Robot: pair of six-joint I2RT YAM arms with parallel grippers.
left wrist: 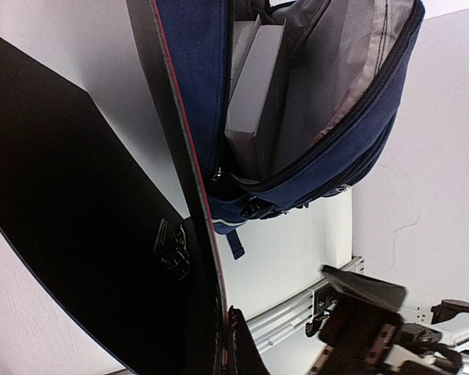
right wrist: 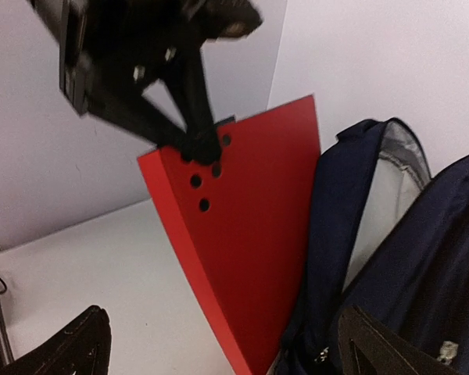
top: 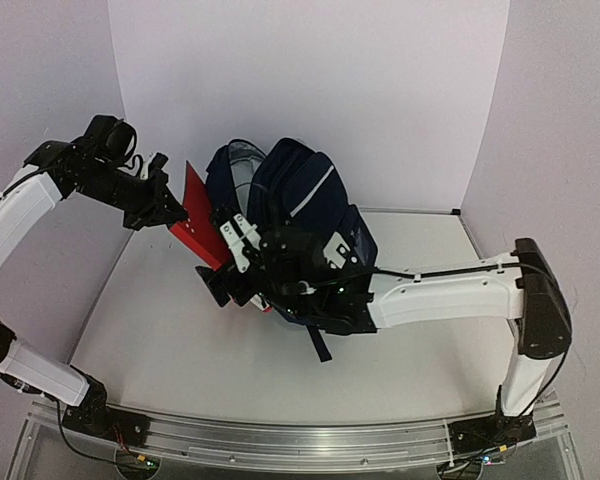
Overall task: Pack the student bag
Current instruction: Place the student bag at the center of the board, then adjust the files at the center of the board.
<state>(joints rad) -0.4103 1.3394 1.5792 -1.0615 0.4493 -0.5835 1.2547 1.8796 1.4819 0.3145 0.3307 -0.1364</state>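
White surface (top: 180,340) holds the student bag (top: 305,180) near the back, mouth open. Left jaws pinch a red folder (top: 195,215) beside it; right jaws gape wide, empty. The folder could snag on the bag's rim and slip out

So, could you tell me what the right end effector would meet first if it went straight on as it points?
Probably the red folder, which the left end effector holds directly ahead. The student bag sits just right of that line, though depth is unclear.
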